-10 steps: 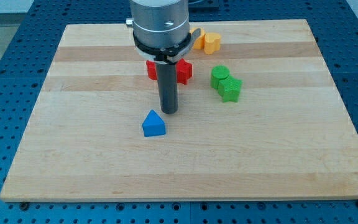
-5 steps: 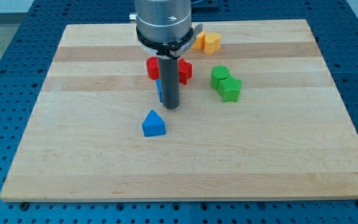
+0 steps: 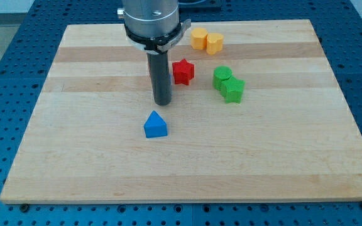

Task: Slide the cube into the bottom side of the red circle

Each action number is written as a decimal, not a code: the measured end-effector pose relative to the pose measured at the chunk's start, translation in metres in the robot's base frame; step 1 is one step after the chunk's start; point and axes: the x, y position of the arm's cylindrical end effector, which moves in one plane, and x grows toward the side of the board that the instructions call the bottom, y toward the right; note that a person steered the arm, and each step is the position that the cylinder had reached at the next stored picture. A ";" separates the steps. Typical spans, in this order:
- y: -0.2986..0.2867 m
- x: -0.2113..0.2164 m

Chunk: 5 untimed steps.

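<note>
My tip [image 3: 163, 103] rests on the wooden board [image 3: 74, 144], left of the board's middle. The rod stands upright and hides what is straight behind it. Only a sliver of the blue cube shows, and none of the red circle; both lie behind the rod or the arm's body. A red star [image 3: 183, 71] sits just to the view's right of the rod. A blue triangle block [image 3: 155, 125] lies a little below my tip, apart from it.
Two green blocks [image 3: 222, 76] [image 3: 233, 90] touch each other right of the red star. A yellow block [image 3: 199, 37] and an orange block [image 3: 215, 43] sit together near the board's top edge.
The rod has moved to the view's left and slightly up. The red circle is now covered, and the sliver of blue cube now shows to the view's right of the rod. The red star is fully visible.
</note>
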 end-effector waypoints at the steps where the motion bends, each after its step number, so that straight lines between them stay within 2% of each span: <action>1: 0.010 0.001; 5: 0.011 -0.008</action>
